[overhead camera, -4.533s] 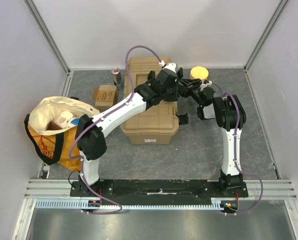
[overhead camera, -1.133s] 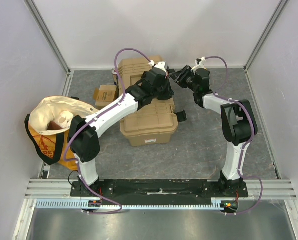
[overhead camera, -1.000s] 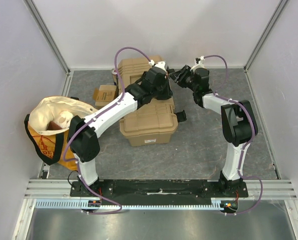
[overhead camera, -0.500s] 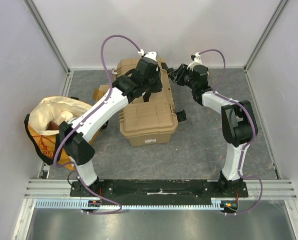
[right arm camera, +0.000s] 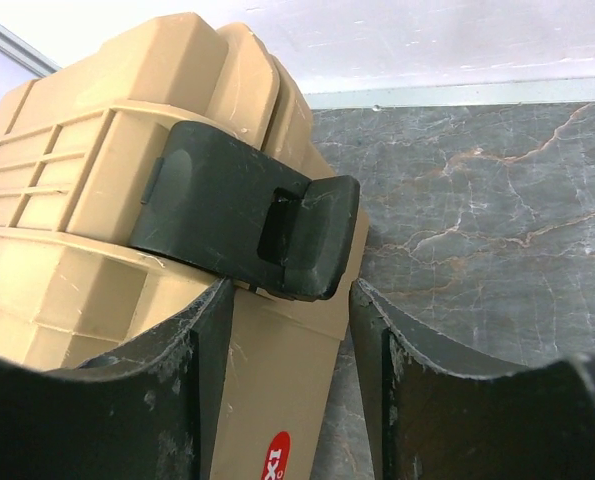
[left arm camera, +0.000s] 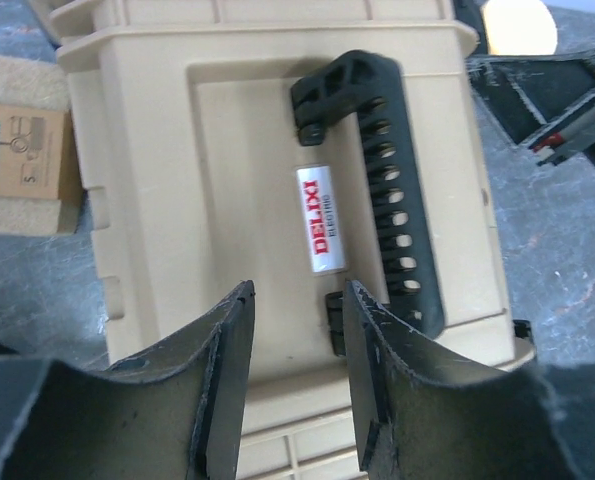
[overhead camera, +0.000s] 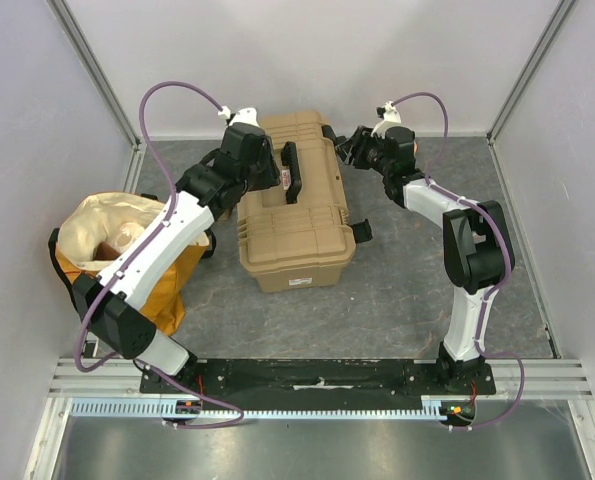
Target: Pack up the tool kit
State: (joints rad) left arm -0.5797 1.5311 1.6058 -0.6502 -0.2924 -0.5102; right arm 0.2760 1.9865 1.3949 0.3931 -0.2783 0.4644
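The tan toolbox [overhead camera: 299, 215] lies shut in the middle of the table, its black handle [overhead camera: 291, 172] flat on the lid. My left gripper [overhead camera: 269, 168] hovers open and empty over the lid's left side. In the left wrist view, the lid [left arm camera: 237, 180] and handle [left arm camera: 387, 180] show beyond my gripper [left arm camera: 297, 300]. My right gripper [overhead camera: 350, 148] is open at the box's back right corner. Its fingers [right arm camera: 292, 295] straddle the box edge just below a black latch [right arm camera: 242, 215]. No screwdrivers or hammer are in view.
A yellow-cream cloth bag [overhead camera: 112, 245] stands at the left. A small cardboard box [left arm camera: 17, 150] lies left of the toolbox. A second black latch [overhead camera: 362, 233] sticks out on the toolbox's right side. A yellow round object [left arm camera: 517, 25] lies beyond it. Walls close in on three sides.
My left arm has swung left and up off the middle of the lid, uncovering the handle. My right gripper has stayed at the back right latch.
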